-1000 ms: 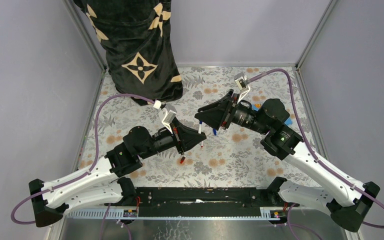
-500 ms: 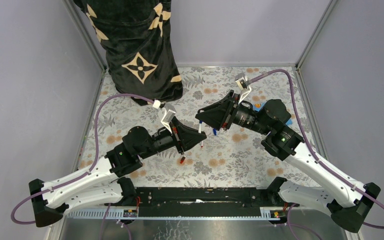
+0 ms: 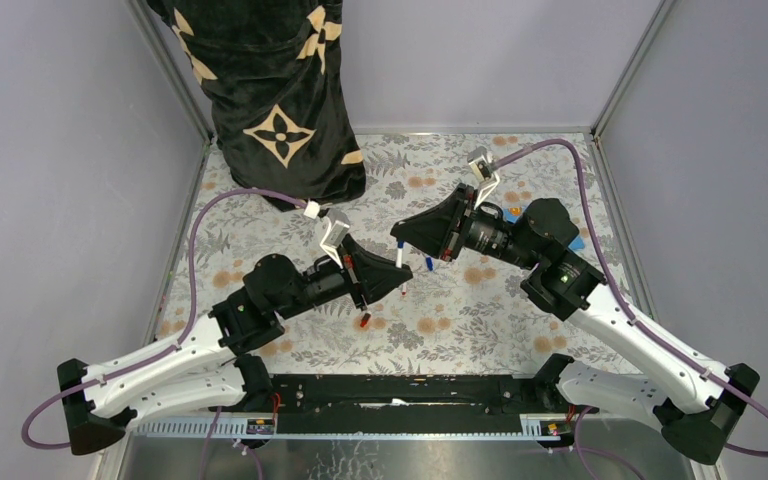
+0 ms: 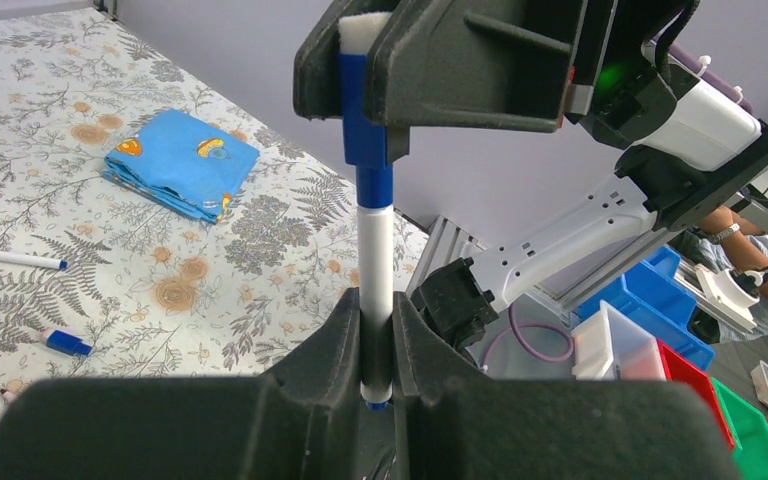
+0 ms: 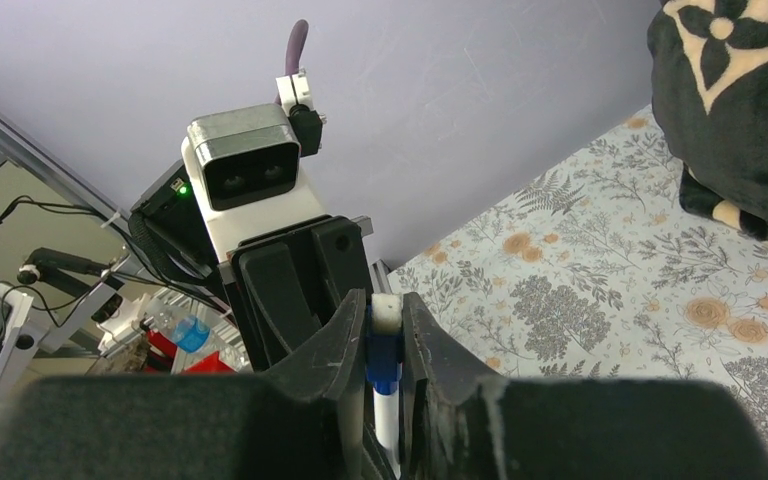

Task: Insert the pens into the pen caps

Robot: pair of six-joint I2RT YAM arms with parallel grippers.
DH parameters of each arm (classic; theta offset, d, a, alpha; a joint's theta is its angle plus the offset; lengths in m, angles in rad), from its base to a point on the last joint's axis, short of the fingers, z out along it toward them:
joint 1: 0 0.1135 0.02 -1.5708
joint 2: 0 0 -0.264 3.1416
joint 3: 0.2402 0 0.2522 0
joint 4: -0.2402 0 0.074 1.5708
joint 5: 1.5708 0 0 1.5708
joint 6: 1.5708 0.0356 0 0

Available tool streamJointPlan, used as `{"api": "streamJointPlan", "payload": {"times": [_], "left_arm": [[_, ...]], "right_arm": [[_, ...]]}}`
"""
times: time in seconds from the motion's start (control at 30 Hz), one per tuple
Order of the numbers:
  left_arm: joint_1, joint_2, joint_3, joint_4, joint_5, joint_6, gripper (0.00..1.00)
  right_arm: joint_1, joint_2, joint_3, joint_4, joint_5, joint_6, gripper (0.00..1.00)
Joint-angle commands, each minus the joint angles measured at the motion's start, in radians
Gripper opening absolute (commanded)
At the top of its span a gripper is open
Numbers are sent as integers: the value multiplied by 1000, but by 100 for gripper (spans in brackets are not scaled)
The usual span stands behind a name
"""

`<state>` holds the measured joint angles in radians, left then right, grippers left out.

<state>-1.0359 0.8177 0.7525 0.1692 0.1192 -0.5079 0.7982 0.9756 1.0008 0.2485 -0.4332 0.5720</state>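
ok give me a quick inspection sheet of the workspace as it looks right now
surface: floral-print table cover, lying flat.
job's things: white-barrelled blue pen upright, its tip hidden in the blue plastic cap; another white pen and a loose blue cap lie on the cover; small red piece, pen or cap unclear.
clutter: folded blue cloth on the cover.
grippers: left gripper shut on the pen barrel; right gripper shut on the cap.
cables: purple cables loop from both wrists.
surroundings: black cream-flowered fabric at the far left corner; coloured bins beyond the table.
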Motion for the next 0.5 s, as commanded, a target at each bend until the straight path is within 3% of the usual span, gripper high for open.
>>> {"api": "streamJointPlan", "payload": {"times": [0.0, 0.47], "left_arm": [[5, -29, -20, 105, -35, -10, 0], [4, -56, 9, 155, -38, 48, 0]], "right_arm": [[6, 5, 12, -1, -54, -40, 0], [7, -11, -90, -85, -109, -37, 0]]}}
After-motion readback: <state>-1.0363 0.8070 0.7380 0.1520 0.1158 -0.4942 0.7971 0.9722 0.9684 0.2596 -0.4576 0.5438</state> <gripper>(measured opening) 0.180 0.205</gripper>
